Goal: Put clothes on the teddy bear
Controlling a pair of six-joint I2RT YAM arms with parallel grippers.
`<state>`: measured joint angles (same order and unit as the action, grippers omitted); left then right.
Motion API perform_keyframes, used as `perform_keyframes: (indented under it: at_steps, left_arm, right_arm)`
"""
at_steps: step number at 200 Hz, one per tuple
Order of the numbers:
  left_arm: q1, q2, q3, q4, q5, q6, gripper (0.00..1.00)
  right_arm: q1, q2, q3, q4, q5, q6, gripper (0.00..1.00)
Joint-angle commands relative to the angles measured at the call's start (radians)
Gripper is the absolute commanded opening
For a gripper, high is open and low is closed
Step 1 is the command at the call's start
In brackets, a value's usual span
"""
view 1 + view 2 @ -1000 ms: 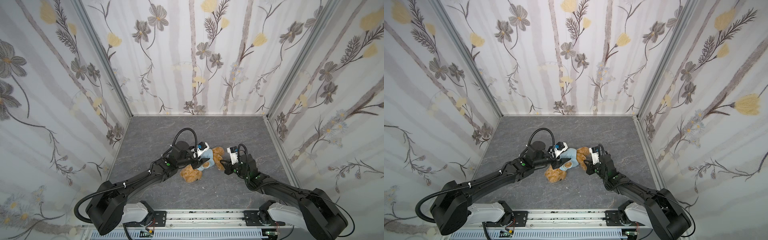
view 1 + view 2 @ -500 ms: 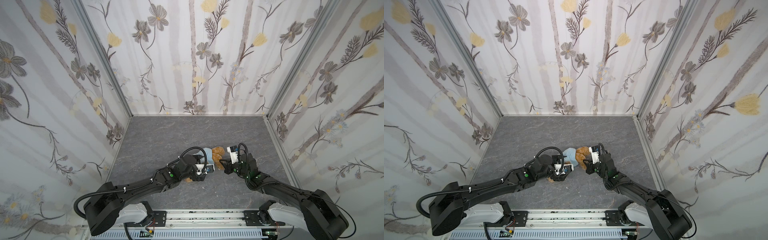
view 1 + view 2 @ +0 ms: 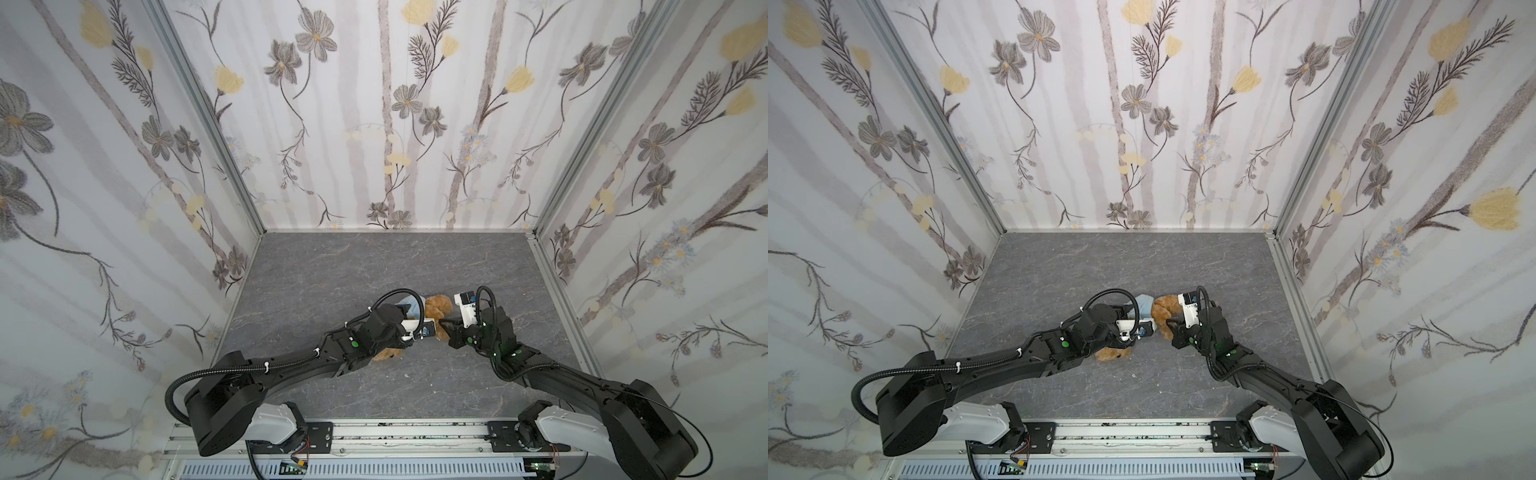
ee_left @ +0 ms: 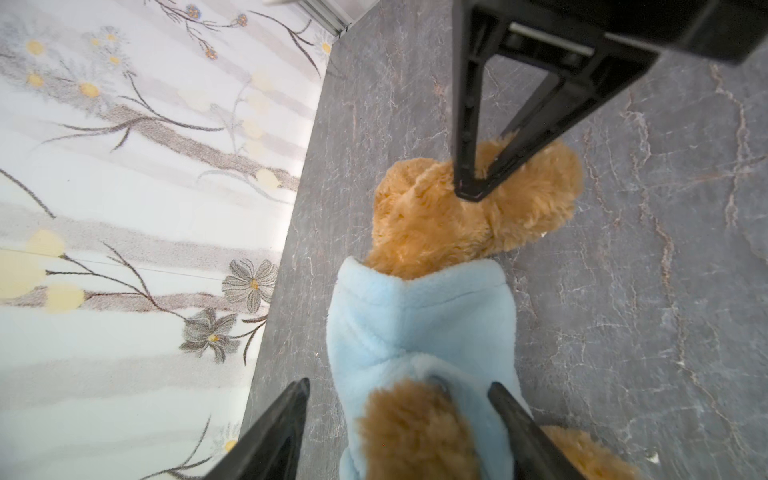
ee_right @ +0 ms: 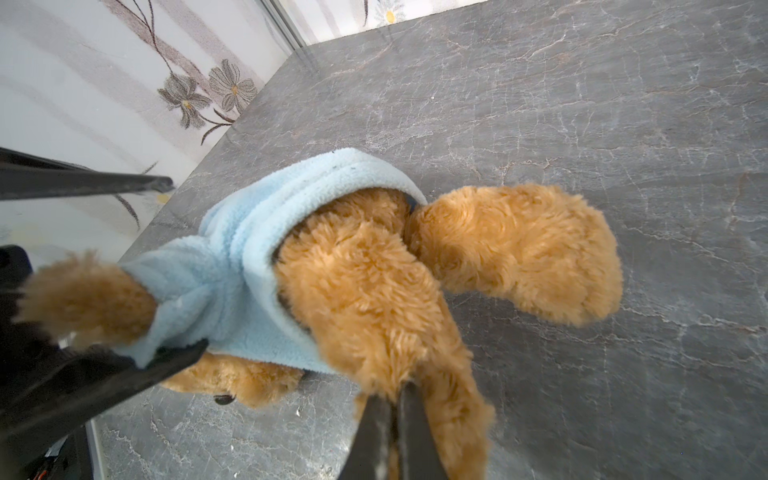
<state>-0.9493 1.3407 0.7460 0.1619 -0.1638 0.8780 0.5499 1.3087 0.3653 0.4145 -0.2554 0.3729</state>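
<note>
Teddy bear [image 3: 436, 305]: lay mid-floor between both arms, light-blue top [image 4: 415, 324] over its torso
Left gripper [image 4: 397, 384]: had turned; fingers released, straddling the sleeved arm
Right gripper [image 5: 395, 399]: stayed clenched on a leg
Meaning: sleeve probably on, tugging-down next

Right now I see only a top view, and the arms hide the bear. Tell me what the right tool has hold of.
Observer: The right wrist view shows the right tool shut on one leg of the teddy bear.
Operator: Now report the left tool.
Observer: In the left wrist view the left tool is open, straddling a furry arm that pokes out of a sleeve.
Operator: Tell me how far the clothing is on.
Observer: The light-blue top covers the torso, and both legs are bare below its hem.
</note>
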Motion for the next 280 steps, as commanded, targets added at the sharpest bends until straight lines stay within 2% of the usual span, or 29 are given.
perform_keyframes:
  at_steps: [1,89,103,122,137,148,166,184,202,224,238,250,269,280]
  left_arm:
    - [0.014,-0.026,0.012,0.05,0.028,-0.053,0.68]
    - [0.109,-0.108,0.019,0.047,0.041,-0.169,0.6]
    - [0.117,-0.142,0.013,0.026,0.1,-0.212,0.64]
    - [0.126,-0.21,-0.017,-0.013,0.248,-0.28,0.73]
    - [0.142,-0.254,-0.043,-0.015,0.317,-0.366,0.75]
    - [0.149,-0.27,-0.058,-0.015,0.321,-0.423,0.75]
    - [0.155,-0.255,-0.055,-0.013,0.268,-0.545,0.74]
    - [0.171,-0.195,-0.022,-0.015,0.173,-0.747,0.72]
    - [0.194,-0.141,0.011,-0.035,0.156,-0.932,0.71]
    - [0.21,-0.122,0.016,-0.083,0.119,-1.102,0.7]
    - [0.229,-0.124,0.002,-0.135,0.101,-1.225,0.69]
    - [0.245,-0.127,-0.006,-0.198,0.122,-1.328,0.7]
    - [0.259,-0.133,-0.052,-0.24,0.216,-1.471,0.73]
    - [0.261,-0.13,-0.079,-0.241,0.274,-1.508,0.77]
  right_arm:
    - [0.001,-0.001,0.003,0.031,0.003,-0.009,0.0]
    - [0.0,-0.018,0.002,-0.008,0.045,-0.022,0.0]
    - [0.0,-0.023,0.002,-0.012,0.05,-0.02,0.0]
    - [0.001,-0.026,0.005,-0.023,0.071,-0.022,0.0]
    - [0.0,-0.026,0.008,-0.036,0.091,-0.026,0.0]
    - [0.0,-0.025,0.015,-0.06,0.106,-0.037,0.1]
    - [0.001,-0.033,0.033,-0.13,0.138,-0.063,0.28]
    - [0.001,-0.091,0.047,-0.208,0.188,-0.091,0.42]
    - [0.0,-0.171,0.061,-0.229,0.201,-0.098,0.52]
    - [0.001,-0.205,0.07,-0.16,0.133,-0.027,0.62]
    - [0.0,-0.169,0.078,-0.111,0.07,0.048,0.64]
    - [-0.005,-0.126,0.101,-0.12,0.061,0.12,0.64]
    - [-0.026,-0.062,0.135,-0.126,0.037,0.228,0.64]
    - [-0.034,-0.021,0.154,-0.115,0.021,0.278,0.63]
